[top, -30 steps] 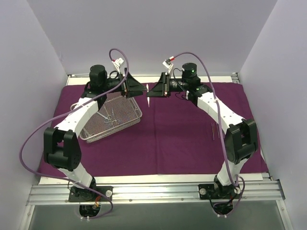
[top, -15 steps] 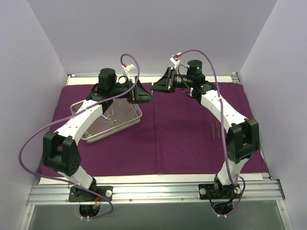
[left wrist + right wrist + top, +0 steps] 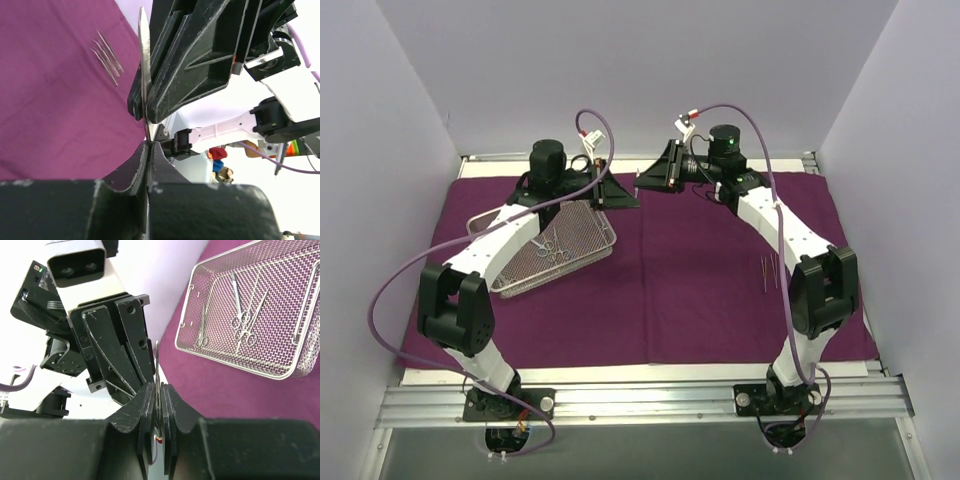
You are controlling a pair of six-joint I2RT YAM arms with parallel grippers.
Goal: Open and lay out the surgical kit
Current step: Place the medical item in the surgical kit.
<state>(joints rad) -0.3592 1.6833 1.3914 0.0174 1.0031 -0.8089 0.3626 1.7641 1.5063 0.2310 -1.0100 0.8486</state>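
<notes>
While the cloth wrap (image 3: 700,300) is lying spread flat as the laying-out surface, the mesh tray (image 3: 525,272) is sitting askew on its left half, holding scissor-like instruments (image 3: 550,245). Above the cloth's far edge, the left gripper (image 3: 149,145) and right gripper (image 3: 159,390) are meeting tip to tip. Both are pinching shut on one slim metal instrument (image 3: 144,60), seemingly handing it across. Its long axis is running across the line between them, roughly near to far. A few tweezers (image 3: 768,272) are lying on the right half, pointing near-to-far.
</notes>
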